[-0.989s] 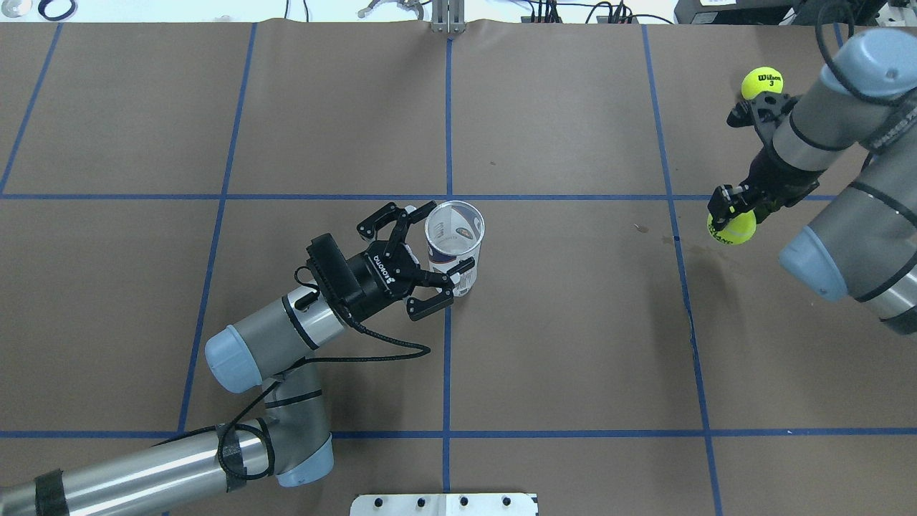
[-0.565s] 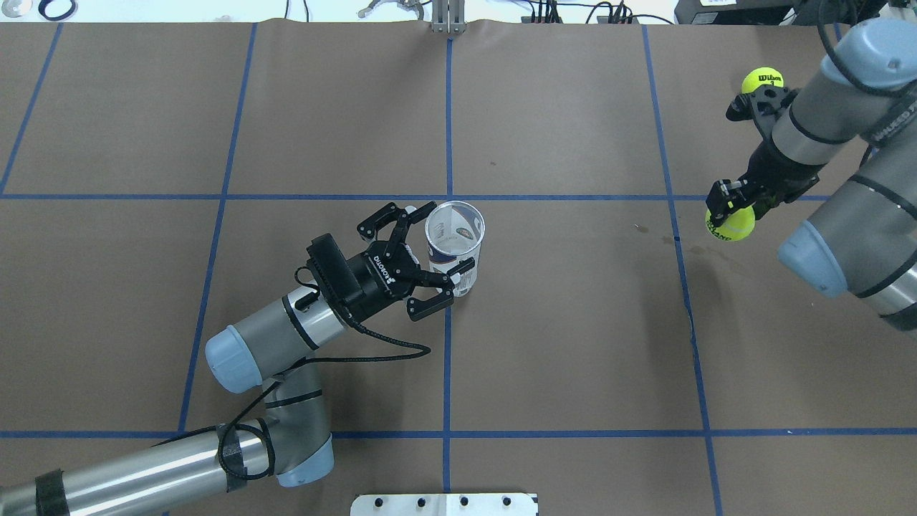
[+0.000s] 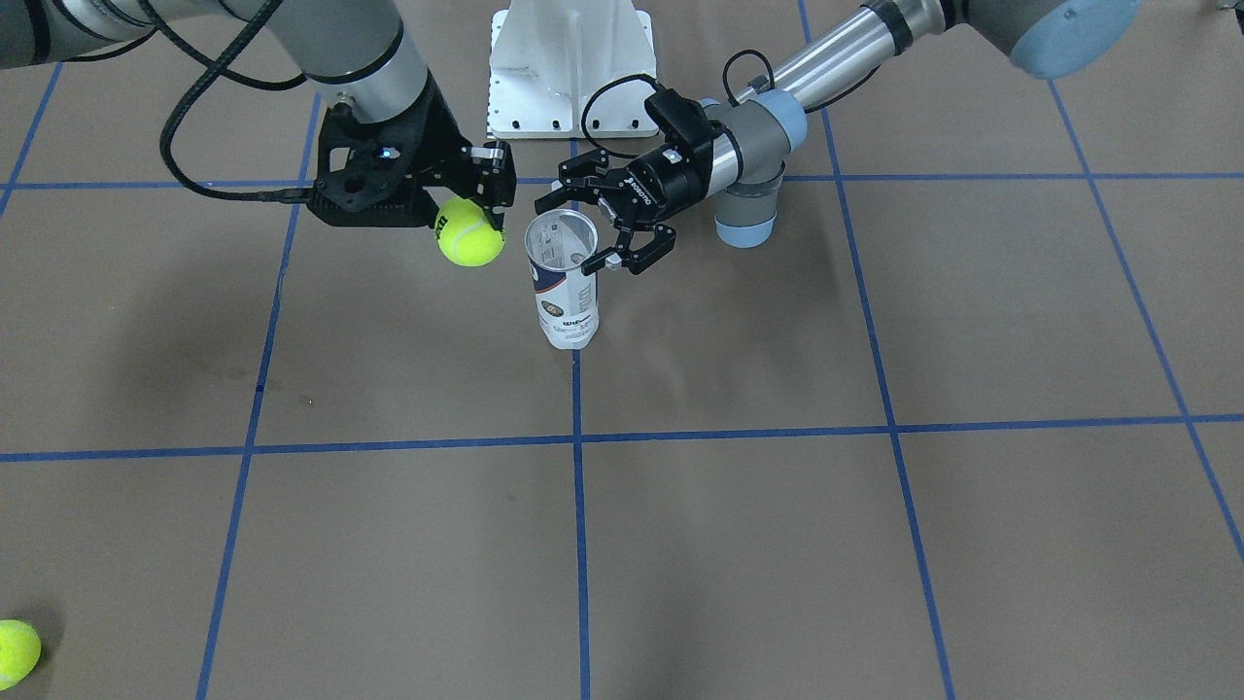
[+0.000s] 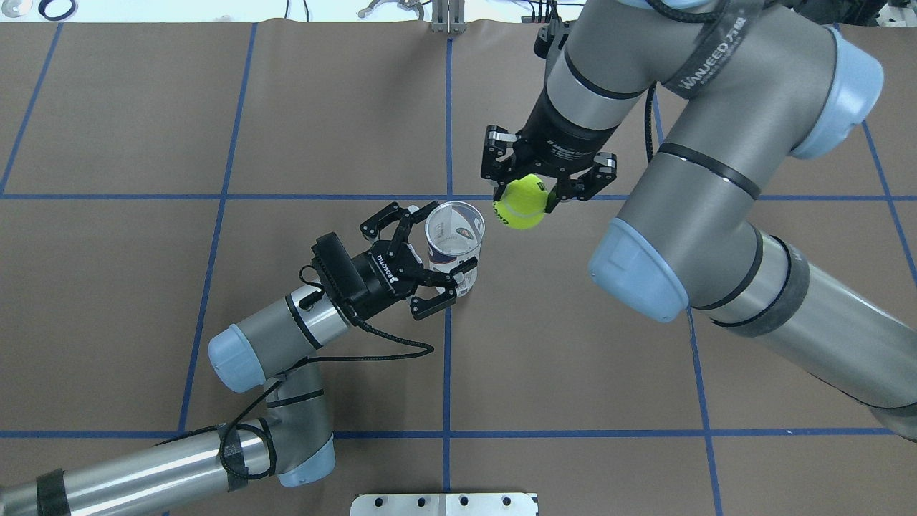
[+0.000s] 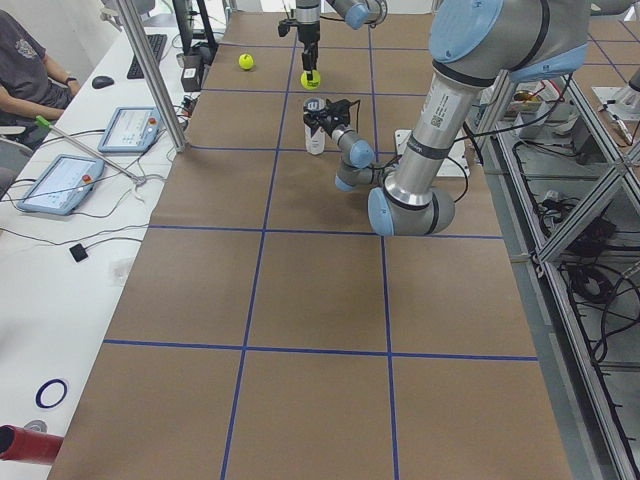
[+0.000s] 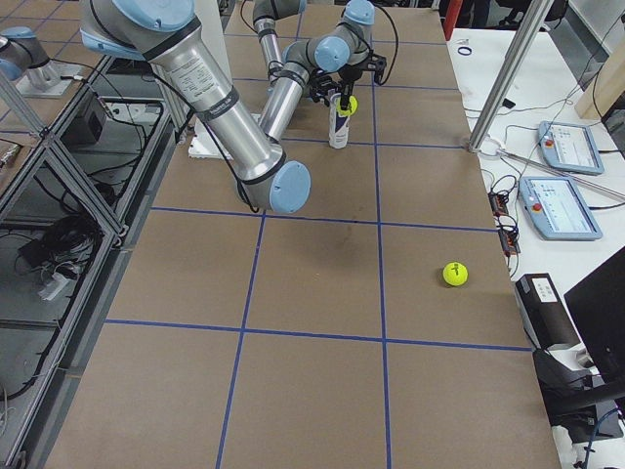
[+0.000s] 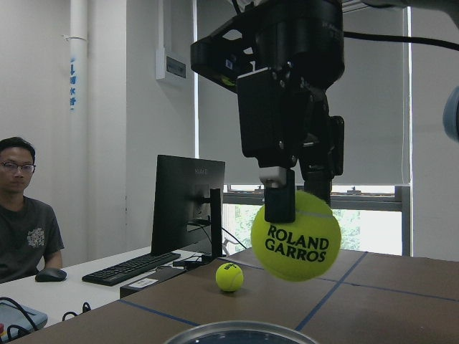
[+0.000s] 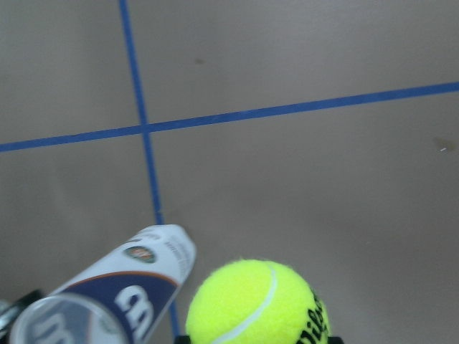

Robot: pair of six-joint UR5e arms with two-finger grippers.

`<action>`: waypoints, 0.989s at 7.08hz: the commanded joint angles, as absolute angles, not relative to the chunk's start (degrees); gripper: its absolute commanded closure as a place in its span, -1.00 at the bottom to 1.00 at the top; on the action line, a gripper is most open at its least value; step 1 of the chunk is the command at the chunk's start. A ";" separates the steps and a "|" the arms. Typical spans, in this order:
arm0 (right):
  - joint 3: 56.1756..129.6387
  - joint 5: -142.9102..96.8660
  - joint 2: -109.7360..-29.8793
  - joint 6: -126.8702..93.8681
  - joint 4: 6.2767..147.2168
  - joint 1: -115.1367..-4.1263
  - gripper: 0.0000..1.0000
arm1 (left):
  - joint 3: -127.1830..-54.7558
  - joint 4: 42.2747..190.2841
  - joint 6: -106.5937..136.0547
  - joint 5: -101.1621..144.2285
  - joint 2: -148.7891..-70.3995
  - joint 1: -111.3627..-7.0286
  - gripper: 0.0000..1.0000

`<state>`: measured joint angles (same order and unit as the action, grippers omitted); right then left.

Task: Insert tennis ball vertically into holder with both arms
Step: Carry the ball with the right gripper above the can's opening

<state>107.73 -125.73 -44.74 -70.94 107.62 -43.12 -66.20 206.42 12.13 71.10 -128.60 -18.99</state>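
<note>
can: tennis-ball can [image 4: 455,251] stands upright on the desk [image 4: 573,344], on the centre blue tape line. Mouth is open, no ball visible inside.
left end effector: left end effector [image 4: 450,238] is spread wide around the upper can, one finger each side, pads appear to touch the wall. It comes in side-on, so the mouth is free from above.
why: likely a brace, so the can doesn't tip or skate when the ball goes in.
ball: tennis ball [image 4: 517,211], "ROLAND GARROS" print, hangs just beside the rim on the robot's right side. The left wrist view shows it higher than the rim and not yet over the mouth.
right end effector: right end effector [image 4: 525,201] points straight down, fingers pinched on the ball's upper half, lower half bare.
why: the top-down grip suits a vertical drop, since the bare underside meets the mouth first.
fit: ball looks nearly as wide as the mouth, so it needs good centring before lowering.
in the way: the near rim edge, plus the left end effector's finger on that side. The right fingers flank the ball wider than the mouth, so I'd expect a release at the rim, not deep inside.
around: second tennis ball [image 3: 17,653] lies loose on the desk, well apart. White pedestal base [image 3: 569,68] sits at the robot's edge. An operator [image 7: 21,215] sits at the side bench with a monitor and keyboard. None of these are near the path.
</note>
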 commanded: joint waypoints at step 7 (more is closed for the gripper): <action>103.09 -121.82 -38.76 -73.83 107.49 -38.94 0.43 | -66.27 206.46 12.13 71.02 -128.67 -18.98 -0.99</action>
